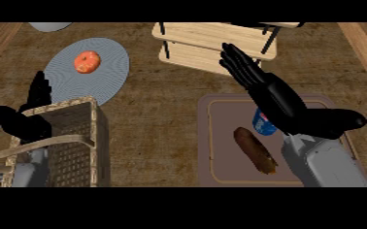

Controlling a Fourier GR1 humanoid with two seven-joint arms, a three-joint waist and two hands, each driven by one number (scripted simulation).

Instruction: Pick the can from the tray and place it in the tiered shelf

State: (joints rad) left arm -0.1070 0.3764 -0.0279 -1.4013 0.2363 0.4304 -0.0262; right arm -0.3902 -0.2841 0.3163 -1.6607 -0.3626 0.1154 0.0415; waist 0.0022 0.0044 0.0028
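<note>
A blue can (263, 124) stands on the brownish tray (222, 140) at the lower right, partly hidden under my right hand. My right hand (269, 89) hovers above it with straight fingers pointing up toward the wooden tiered shelf (208, 41) at the top middle; it holds nothing. My left hand (28, 111) rests open at the left edge, fingers up, at the basket's opening.
A brown sausage-like roll (255, 150) lies on the tray beside the can. A wicker basket (72, 140) stands at the lower left. A grey plate (108, 73) with an orange donut (87, 61) lies at the upper left. A grey dish (50, 26) peeks in at the top left.
</note>
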